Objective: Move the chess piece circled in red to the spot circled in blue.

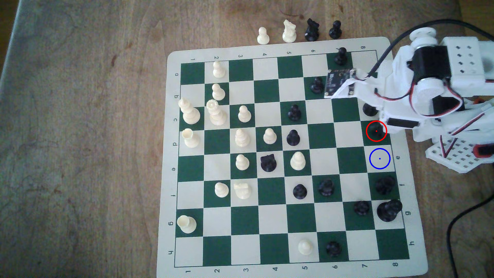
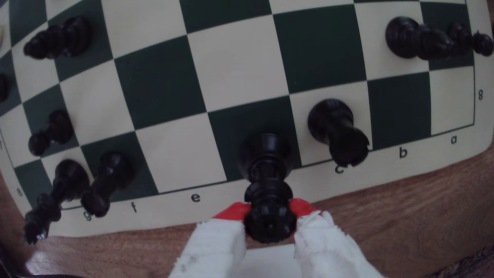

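1. From the exterior view we get the whole chessboard [image 1: 267,171] laid out on the wooden table [image 1: 80,133], with the white arm [image 1: 427,88] reaching in from the exterior view's right, over the row-8 edge.
2. The chess piece [image 1: 376,131] sits inside the red circle on a green square at that edge. From up here it's just a dark blob half tucked under the arm, so we can't read its shape.
3. The wrist view fixes that: the chess piece [image 2: 267,184] is tall with a wide round base and a knobby head, standing upright on its green square by the board's border.
4. The gripper [image 2: 270,221] is closed onto the piece's head, one white-wrapped, red-tipped finger [image 2: 222,235] pressed against each side. The exterior view hides this grip under the arm.
5. The spot [image 1: 379,158], a cream square ringed in blue, is right next to the piece's square in the exterior view. In the wrist view it's the bare cream square by the letter "e", with no ring drawn on it.
6. The wrist view also shows a black rook [image 2: 336,131] on the cream square on the piece's other side.
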